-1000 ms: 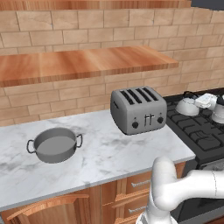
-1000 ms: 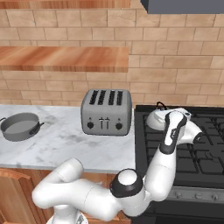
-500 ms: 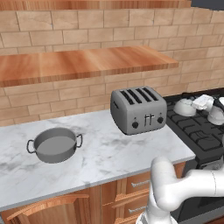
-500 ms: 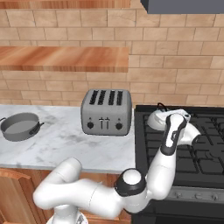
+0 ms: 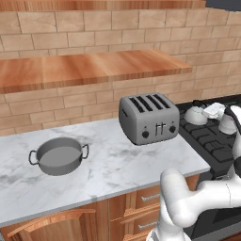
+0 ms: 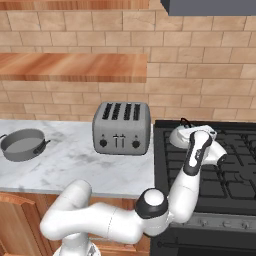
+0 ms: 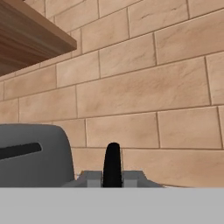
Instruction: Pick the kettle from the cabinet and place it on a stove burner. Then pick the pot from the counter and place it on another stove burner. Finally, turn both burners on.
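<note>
Half the kettle (image 6: 179,135) hidden behind the tool (image 6: 200,134) over the stove burners (image 6: 225,172), kettle in the tool's grip.

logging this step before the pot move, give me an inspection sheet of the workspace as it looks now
surface: white marble counter, black cooktop to its right.
job's things: kettle held over a rear-left stove burner; pot upright on the counter's left; cabinet shelf bare.
clutter: grey toaster between pot and stove.
grippers: tool at the kettle's handle; the hand view shows a black bar between the fingers, apparently shut on it.
cables: nothing seen.
surroundings: tan brick wall, wooden drawer fronts below.
</note>
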### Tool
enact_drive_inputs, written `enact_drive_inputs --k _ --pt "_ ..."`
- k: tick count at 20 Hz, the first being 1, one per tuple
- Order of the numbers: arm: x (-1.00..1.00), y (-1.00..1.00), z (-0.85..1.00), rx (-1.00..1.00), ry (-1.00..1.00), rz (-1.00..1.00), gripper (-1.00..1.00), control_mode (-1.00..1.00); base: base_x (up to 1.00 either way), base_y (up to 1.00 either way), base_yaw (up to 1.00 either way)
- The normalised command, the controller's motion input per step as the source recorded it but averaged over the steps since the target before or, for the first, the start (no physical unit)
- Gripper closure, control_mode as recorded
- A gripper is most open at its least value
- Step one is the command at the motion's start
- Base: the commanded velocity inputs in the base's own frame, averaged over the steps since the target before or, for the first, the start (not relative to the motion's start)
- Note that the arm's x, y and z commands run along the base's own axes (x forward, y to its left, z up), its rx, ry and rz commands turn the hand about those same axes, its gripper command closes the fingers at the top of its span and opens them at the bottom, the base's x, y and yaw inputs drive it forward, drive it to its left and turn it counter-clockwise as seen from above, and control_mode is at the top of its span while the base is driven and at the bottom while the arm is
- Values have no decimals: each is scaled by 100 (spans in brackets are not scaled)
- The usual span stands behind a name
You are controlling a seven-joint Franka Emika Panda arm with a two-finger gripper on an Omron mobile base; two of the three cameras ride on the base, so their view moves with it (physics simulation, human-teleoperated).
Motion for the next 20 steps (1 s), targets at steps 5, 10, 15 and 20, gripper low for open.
enact_drive_inputs --k 5,10,15,20 --pt "33 -7 -15 0 0 0 100 -100 0 0 0" --pt "29 -9 -15 0 0 0 100 -100 0 0 0" --pt "17 -4 -20 0 0 0 100 -100 0 0 0" --pt "1 0 -24 0 0 0 -100 -100 0 0 0"
